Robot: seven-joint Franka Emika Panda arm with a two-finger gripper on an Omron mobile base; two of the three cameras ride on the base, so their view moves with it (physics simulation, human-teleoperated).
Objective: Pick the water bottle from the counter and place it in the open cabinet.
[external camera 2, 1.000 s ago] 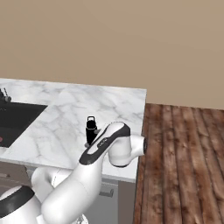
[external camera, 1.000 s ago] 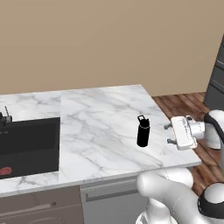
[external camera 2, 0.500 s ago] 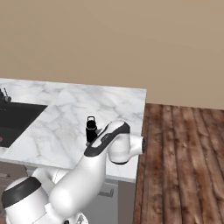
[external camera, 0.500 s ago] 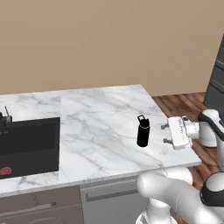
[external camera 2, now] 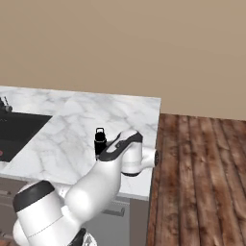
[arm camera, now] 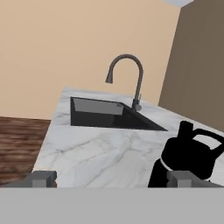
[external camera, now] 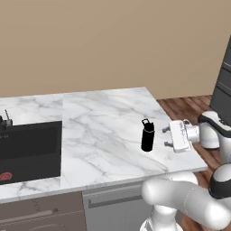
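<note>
The water bottle (external camera: 147, 136) is small and black with a loop on its cap. It stands upright on the white marble counter (external camera: 103, 122) near the right end. My gripper (external camera: 166, 137) is open, level with the bottle and just right of it, with a small gap between them. In the hand view the water bottle (arm camera: 188, 159) sits close, right of centre, in front of the right fingertip (arm camera: 181, 178), and the gripper (arm camera: 111, 179) holds nothing. In the right base view the water bottle (external camera 2: 100, 142) shows just behind my arm. The open cabinet is out of view.
A black sink (external camera: 29, 146) is set into the counter's left part, with a curved faucet (arm camera: 127, 78) behind it. The counter's right edge (external camera 2: 156, 144) drops to a wooden floor (external camera 2: 202, 168). A dark grey tall unit (external camera: 223, 85) stands at far right.
My hand has slid a little to the left, closer to the water bottle. The bottle has not moved.
</note>
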